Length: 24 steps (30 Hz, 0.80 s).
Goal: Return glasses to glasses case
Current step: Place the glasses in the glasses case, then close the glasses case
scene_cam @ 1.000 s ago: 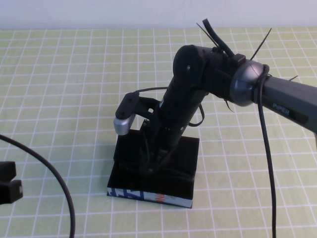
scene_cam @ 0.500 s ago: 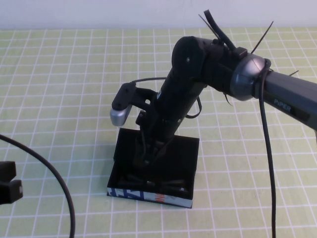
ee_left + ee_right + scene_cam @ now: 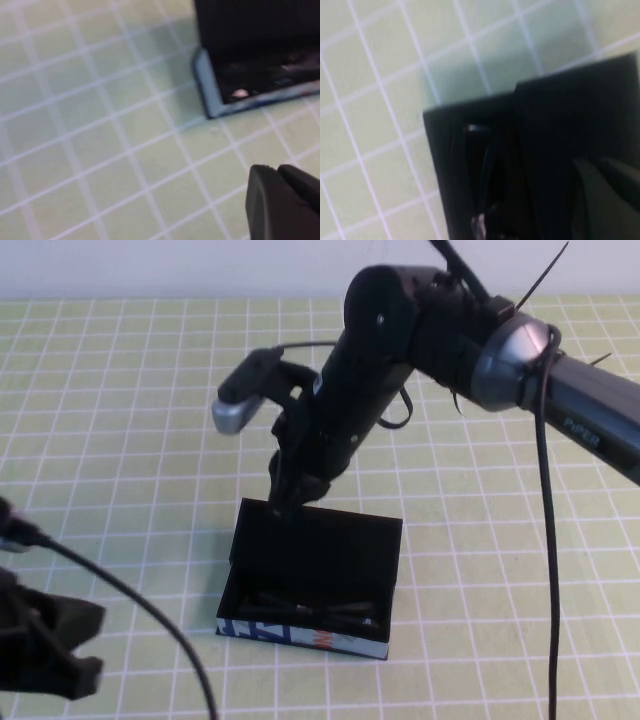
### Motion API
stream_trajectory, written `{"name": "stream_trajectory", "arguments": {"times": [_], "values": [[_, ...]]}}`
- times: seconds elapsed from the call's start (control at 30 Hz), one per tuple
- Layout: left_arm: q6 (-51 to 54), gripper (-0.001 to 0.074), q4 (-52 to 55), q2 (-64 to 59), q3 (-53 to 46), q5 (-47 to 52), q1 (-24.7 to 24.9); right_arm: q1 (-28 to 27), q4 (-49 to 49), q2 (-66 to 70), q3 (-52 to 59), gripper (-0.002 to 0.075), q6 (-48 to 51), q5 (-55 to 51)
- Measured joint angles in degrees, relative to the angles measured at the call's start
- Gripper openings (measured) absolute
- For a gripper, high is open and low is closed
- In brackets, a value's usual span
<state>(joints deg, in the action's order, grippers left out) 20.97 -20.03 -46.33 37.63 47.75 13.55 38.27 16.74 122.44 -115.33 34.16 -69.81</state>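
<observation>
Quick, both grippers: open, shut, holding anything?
Left gripper: near table edge, shut, holding nothing.
Right gripper: above open black rectangular glasses case, nearly shut, holding nothing.

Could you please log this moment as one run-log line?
black thick-framed glasses: inside black rectangular glasses case | lid: open | right gripper: above case's far edge, empty | left gripper: near-left, off case

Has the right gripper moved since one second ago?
Yes. The right gripper has risen out of the glasses case toward its far edge, leaving the glasses inside. The left gripper sits near the table's left corner.
</observation>
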Motion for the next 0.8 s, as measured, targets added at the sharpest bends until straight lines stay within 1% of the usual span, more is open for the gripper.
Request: {"name": "stream_trajectory", "arguments": {"times": [0.1,0.2,0.3,0.33,0.5,0.57,0.67,0.8], "values": [[7.8,-0.0003,-8.1,-7.1,0.0,0.0,0.0,-0.6,0.8,0.0,-2.7,-0.0007,-3.1,0.1],[16.2,-0.0003,-16.6,-14.7,0.1,-0.4,0.5,-2.6,2.3,0.0,-3.7,-0.0013,-6.0,0.0],[20.3,-0.0003,-19.7,-20.9,0.1,-3.2,3.5,-6.0,3.9,-0.1,-3.8,-0.0015,-8.0,-0.6],[20.8,-0.0003,-19.9,-22.3,0.1,-4.4,4.8,-7.0,4.4,-0.1,-3.8,-0.0016,-8.4,-0.6],[20.5,-0.0003,-20.5,-29.6,0.3,-13.5,14.9,-12.3,6.3,-0.1,-3.4,-0.0016,-9.6,-0.6],[19.4,-0.0003,-20.9,-32.1,0.5,-16.4,17.0,-13.7,6.8,-0.1,-2.1,-0.0016,-9.6,-0.6],[18.1,-0.0003,-21.4,-36.2,0.5,-17.9,18.2,-14.4,6.9,0.7,-0.6,-0.0016,-9.6,-0.6],[17.8,-0.0003,-22.4,-40.8,0.5,-19.2,18.3,-14.4,8.0,3.9,-0.1,-0.0016,-9.7,-0.4]]}}
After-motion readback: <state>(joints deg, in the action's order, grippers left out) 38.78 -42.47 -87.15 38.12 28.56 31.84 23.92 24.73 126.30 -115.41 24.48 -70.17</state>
